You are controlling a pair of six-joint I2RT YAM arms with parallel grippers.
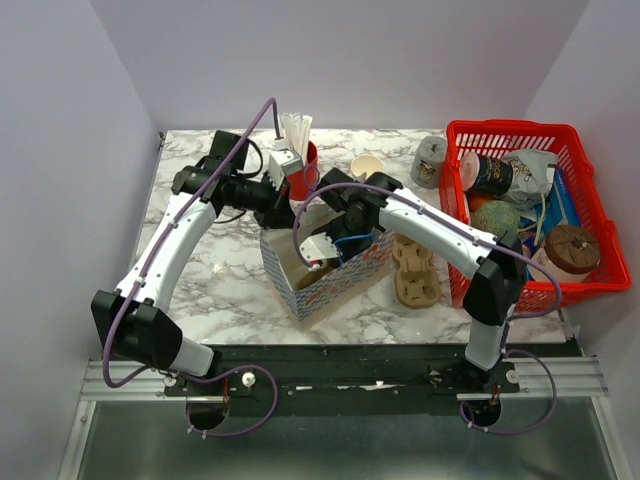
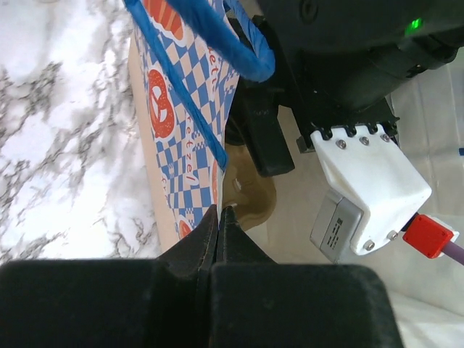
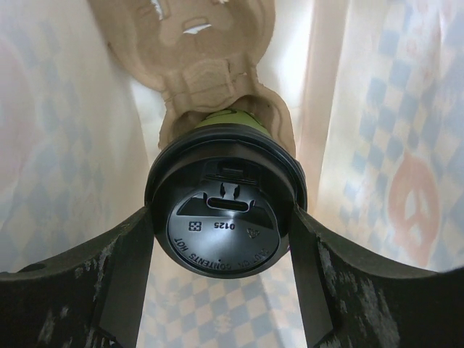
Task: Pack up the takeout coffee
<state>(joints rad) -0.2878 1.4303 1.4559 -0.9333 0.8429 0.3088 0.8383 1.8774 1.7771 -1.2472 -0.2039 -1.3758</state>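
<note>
Now the right end effector (image 3: 223, 214) is down inside the blue-and-white checked paper bag (image 1: 335, 272). Its two fingers press on both sides of the round black plastic lid (image 3: 217, 250) of the small paper cup with a green band (image 3: 225, 115), which sits in a pocket of the brown pulp tray (image 3: 145, 29). The left end effector (image 2: 219, 216) is pinched tight shut on the bag's top edge. I think the putting-in step is nearly done, so next the right fingers should let go softly and lift straight up without tipping the cup.
</note>
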